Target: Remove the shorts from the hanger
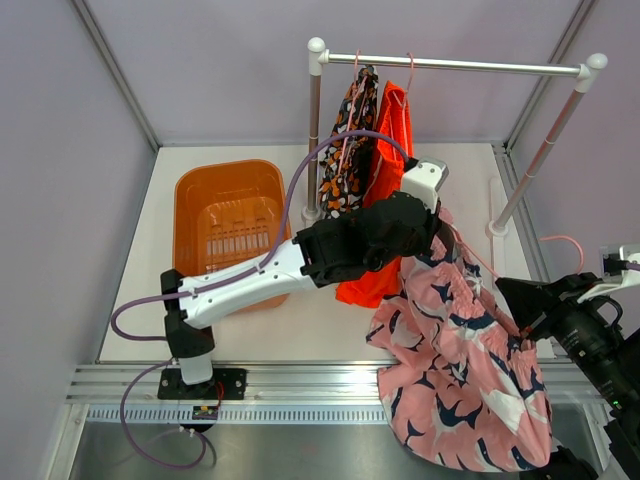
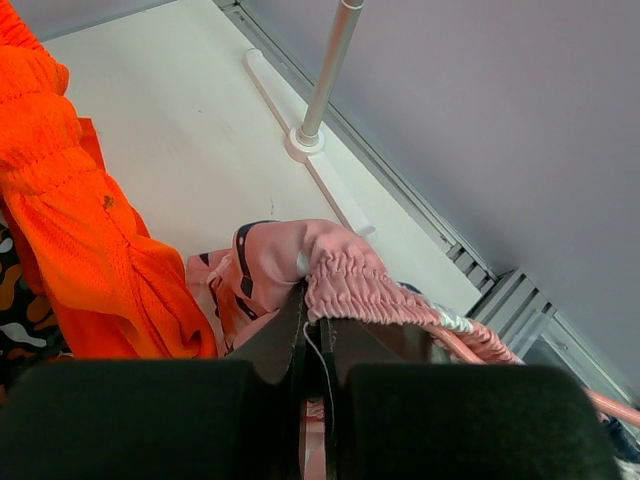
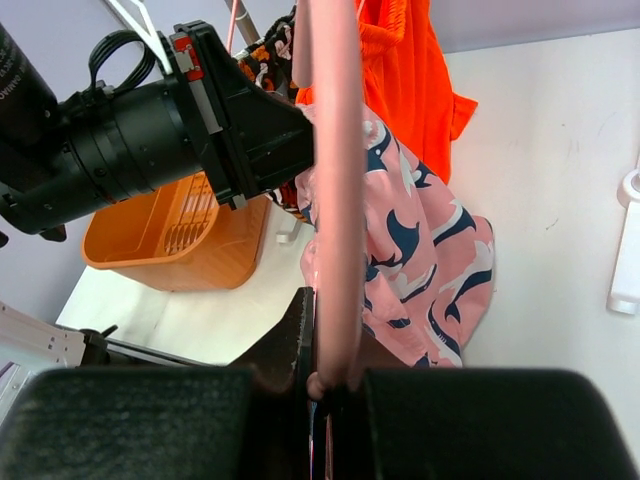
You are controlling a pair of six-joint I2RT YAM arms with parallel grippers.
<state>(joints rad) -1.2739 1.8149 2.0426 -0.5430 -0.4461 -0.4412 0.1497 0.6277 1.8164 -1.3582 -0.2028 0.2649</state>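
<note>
L gripper (image 2: 315, 300) is clamped tight on the gathered waistband of the pink shorts (image 1: 465, 380), fingers pinched together with the fabric bunched over them. R gripper (image 3: 335, 375) is closed too, but on the pink hanger (image 3: 335, 150); the bar runs straight up out of its fingers.

Count: 3 shorts, 2 grippers, 1 basket, 1 rail on 2 posts.

- Pink shorts w/ navy + white shapes are off the rail. They're stretched between the two grippers on the right side of the table (image 1: 300, 320), and the legs droop over the near edge. The hanger lies along the waistband, can't tell if it's still attached.
- Orange shorts (image 1: 392, 140) hang from the rail (image 1: 480, 67) near its left end, bottom hem reaching down to the table.
- Black shorts (image 1: 345, 160) w/ orange/white pattern hang just left of the orange pair, right beside the left post (image 1: 314, 130).

Orange basket (image 1: 195, 200) sits on the left of the table, well apart from the pink pair.

In the way: from the top cam the L arm (image 1: 250, 280) crosses in front of the lower orange shorts, and its wrist covers part of them.
</note>
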